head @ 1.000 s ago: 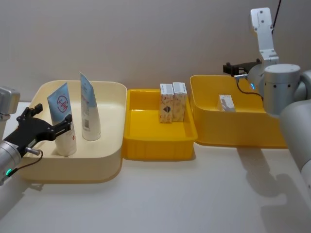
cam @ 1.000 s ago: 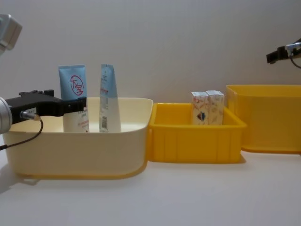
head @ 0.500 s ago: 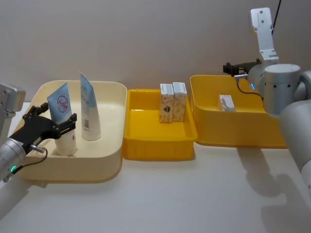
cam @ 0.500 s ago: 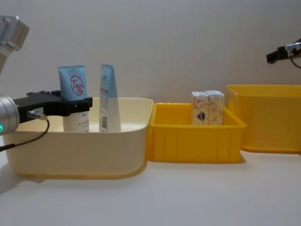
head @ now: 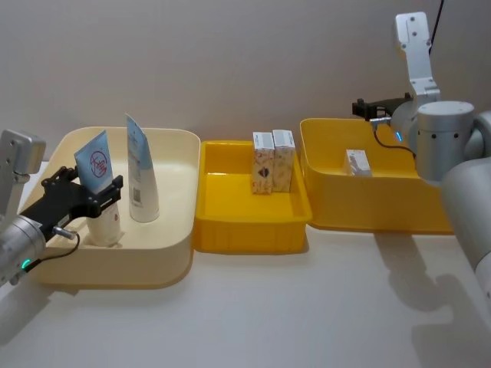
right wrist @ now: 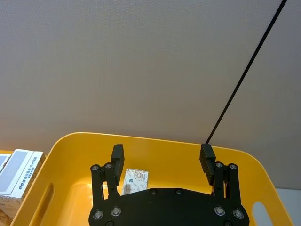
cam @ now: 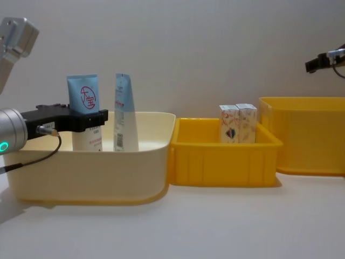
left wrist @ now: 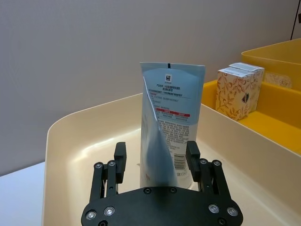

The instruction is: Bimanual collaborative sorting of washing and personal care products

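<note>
A wide light-blue tube with a red mark (head: 93, 165) (cam: 82, 94) and a slim tube (head: 140, 176) (cam: 124, 113) stand upright in the cream bin (head: 153, 261). My left gripper (head: 106, 192) (cam: 102, 116) (left wrist: 156, 160) is open, and its fingers straddle the wide tube (left wrist: 151, 136) without clamping it. Two printed cartons (head: 272, 161) (cam: 237, 123) stand together in the middle yellow bin (head: 245, 234). A third carton (head: 357, 162) (right wrist: 135, 179) lies in the right yellow bin (head: 383, 211). My right gripper (head: 360, 107) (right wrist: 162, 155) hovers open above that bin's far left corner.
The three bins stand side by side along the back of the white table, touching each other. A plain wall rises right behind them. The table in front of the bins is bare white surface.
My left gripper has slid to the right, further along the wide tube. The right arm and all products have stayed still.
</note>
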